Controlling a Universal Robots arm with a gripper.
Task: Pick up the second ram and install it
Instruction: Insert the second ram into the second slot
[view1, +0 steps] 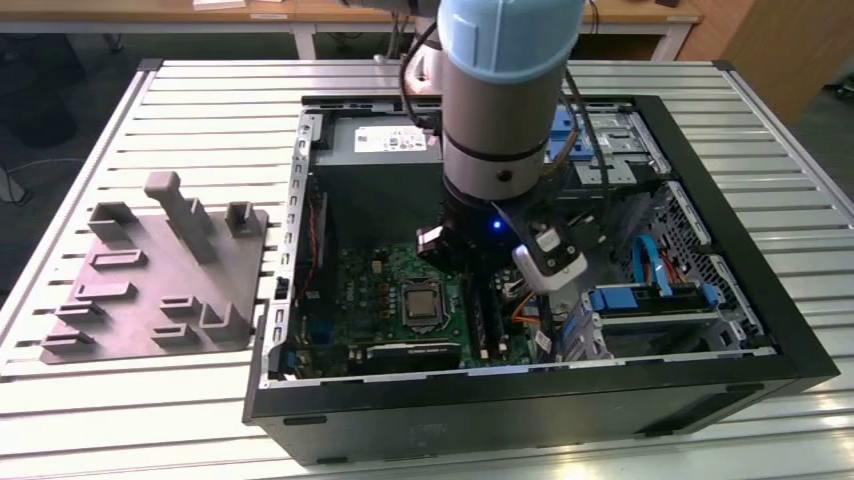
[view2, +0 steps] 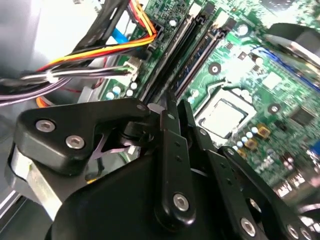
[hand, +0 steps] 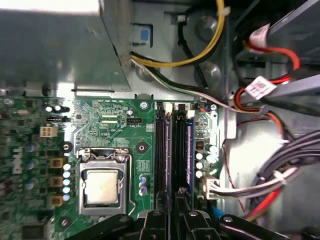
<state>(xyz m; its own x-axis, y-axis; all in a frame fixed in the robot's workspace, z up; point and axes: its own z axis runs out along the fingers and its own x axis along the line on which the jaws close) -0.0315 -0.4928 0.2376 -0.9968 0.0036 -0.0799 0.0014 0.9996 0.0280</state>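
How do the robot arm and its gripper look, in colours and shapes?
The arm is a thick silver-grey cylinder with a light blue cap and a small blue light low on it. The gripper is black, built of jointed bars with silver screws.

Little print on the motherboard (hand: 115, 135) or its labels can be read beyond the Dell logo.

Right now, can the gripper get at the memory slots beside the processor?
Probably yes. The gripper hangs just over the memory slots, and the cables lie off to one side, not across them.
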